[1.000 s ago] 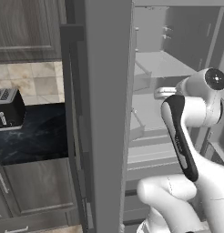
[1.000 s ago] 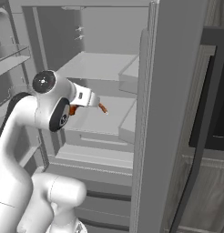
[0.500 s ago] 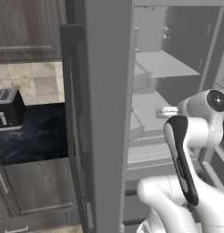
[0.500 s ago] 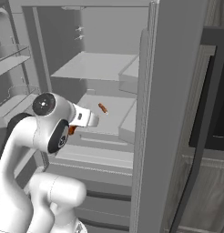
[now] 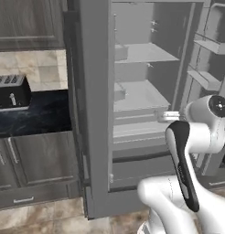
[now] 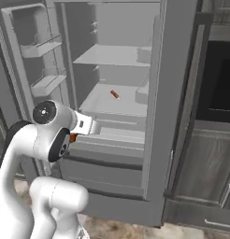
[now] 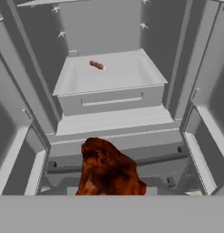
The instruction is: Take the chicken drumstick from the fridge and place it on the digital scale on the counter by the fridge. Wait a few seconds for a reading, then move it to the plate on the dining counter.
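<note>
The chicken drumstick (image 7: 107, 169), orange-brown with red tinges, sits close up at the bottom of the hand view, and my gripper (image 6: 89, 126) is shut on it in front of the open fridge (image 6: 118, 56). A sliver of it (image 6: 73, 137) shows under the hand. The hand (image 5: 165, 116) hangs level with the lower drawers, outside the fridge. The counter (image 5: 41, 114) lies to the fridge's left. The digital scale, the plate and the dining counter are out of view.
A small reddish item (image 6: 115, 94) lies on the middle fridge shelf, also seen at the back (image 7: 97, 65). A black toaster (image 5: 11, 93) stands on the counter. Both fridge doors stand open at either side. A dark built-in oven (image 6: 219, 79) sits to the right.
My hand has dropped and drawn back out of the fridge with the drumstick in it. The whole picture has shifted a little, so the camera has moved too.
</note>
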Robot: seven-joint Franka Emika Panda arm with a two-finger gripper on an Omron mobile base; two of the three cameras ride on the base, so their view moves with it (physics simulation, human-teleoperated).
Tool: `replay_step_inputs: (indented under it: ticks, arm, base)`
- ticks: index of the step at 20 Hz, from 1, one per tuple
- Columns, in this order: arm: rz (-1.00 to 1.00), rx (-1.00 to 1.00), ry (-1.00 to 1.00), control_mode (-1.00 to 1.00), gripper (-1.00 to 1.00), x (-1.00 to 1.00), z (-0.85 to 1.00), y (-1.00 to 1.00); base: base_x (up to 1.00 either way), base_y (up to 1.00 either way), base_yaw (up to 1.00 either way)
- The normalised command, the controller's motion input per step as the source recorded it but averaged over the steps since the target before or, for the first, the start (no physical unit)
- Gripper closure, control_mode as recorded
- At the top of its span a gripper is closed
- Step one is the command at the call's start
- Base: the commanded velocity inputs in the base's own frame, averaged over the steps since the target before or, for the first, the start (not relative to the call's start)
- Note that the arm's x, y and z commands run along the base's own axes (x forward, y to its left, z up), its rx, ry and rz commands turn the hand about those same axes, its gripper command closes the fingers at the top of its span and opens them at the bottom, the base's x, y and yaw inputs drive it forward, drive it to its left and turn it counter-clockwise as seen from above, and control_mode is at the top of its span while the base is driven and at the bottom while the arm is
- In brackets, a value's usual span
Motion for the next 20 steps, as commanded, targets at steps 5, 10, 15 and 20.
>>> replay_step_inputs:
  ticks: [5, 10, 15, 20]
  arm:
    - [0.00, 0.00, 0.00, 1.00, 1.00, 0.00, 0.00, 0.00]
    - [0.00, 0.00, 0.00, 1.00, 1.00, 0.00, 0.00, 0.00]
    - [0.00, 0.00, 0.00, 1.00, 1.00, 0.00, 0.00, 0.00]
    - [0.00, 0.00, 0.00, 1.00, 1.00, 0.00, 0.00, 0.00]
  base:
    - [0.01, 0.91, 0.00]
    - [-0.02, 1.00, 0.00]
    - [-0.47, 1.00, 0.00]
    - [-0.28, 1.00, 0.00]
